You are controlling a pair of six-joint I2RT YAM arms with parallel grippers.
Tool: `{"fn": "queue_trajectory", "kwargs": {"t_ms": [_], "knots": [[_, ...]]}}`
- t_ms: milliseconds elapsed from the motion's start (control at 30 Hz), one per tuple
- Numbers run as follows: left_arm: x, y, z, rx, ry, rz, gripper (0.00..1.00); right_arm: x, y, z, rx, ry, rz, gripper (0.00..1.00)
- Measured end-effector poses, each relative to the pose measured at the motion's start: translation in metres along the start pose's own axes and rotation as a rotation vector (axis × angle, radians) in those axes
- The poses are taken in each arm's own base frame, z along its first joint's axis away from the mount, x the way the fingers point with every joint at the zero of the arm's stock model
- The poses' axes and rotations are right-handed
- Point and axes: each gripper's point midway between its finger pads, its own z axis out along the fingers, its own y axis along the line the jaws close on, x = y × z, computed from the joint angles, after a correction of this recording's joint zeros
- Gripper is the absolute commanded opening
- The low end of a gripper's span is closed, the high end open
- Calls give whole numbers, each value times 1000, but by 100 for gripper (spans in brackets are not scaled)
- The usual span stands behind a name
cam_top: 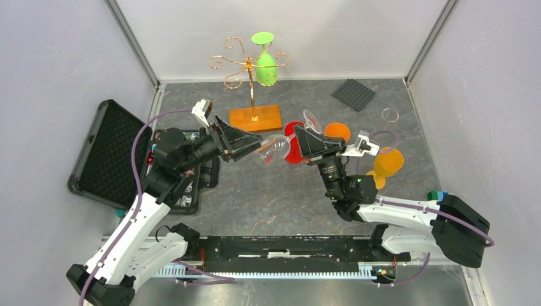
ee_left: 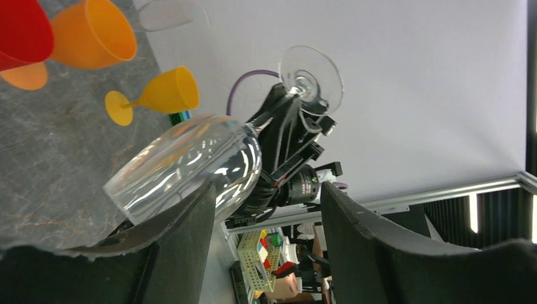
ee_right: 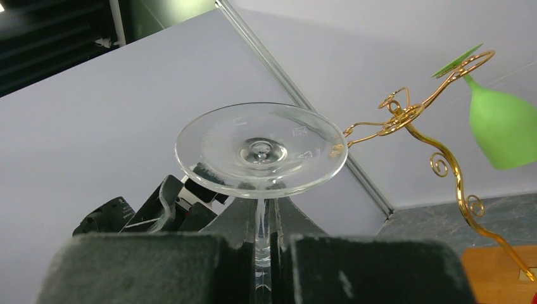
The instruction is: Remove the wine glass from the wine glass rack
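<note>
Wine glass (cam_top: 274, 151) is held off the rack (cam_top: 255, 117), stem pinched in the right claw (cam_top: 303, 138); the left claw (cam_top: 252, 151) gapes beside its bowl. A handover is judged next.

White panel walls (cam_top: 51, 64) enclose a grey marbled tabletop (cam_top: 268, 191) with aluminium corner posts (cam_top: 133, 41).

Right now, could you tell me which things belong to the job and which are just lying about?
Job: wine glass rack; green wine glass hanging on it; clear wine glass, stem in right end effector.
Lying about: red glass; orange glass; yellow glass; black case; grey pad.
</note>
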Motion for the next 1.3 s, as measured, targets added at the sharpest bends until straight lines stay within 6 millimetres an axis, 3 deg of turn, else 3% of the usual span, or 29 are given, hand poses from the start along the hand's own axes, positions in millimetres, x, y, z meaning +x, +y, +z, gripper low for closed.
{"fn": "queue_trajectory", "kwargs": {"t_ms": [267, 500, 767, 967, 1300], "knots": [[-5, -12, -5, -8, -56, 36, 77, -4, 1, -4, 0, -5, 24, 0], [-11, -9, -9, -40, -97, 49, 72, -29, 13, -6, -28, -57, 49, 0], [2, -9, 0, 22, -28, -35, 65, -9, 6, 0, -10, -21, 23, 0], [8, -23, -7, 62, -21, -36, 75, -6, 9, 8, -17, -22, 24, 0], [-7, -5, -16, -60, -133, 19, 76, -28, 20, 8, -42, -69, 22, 0]]}}
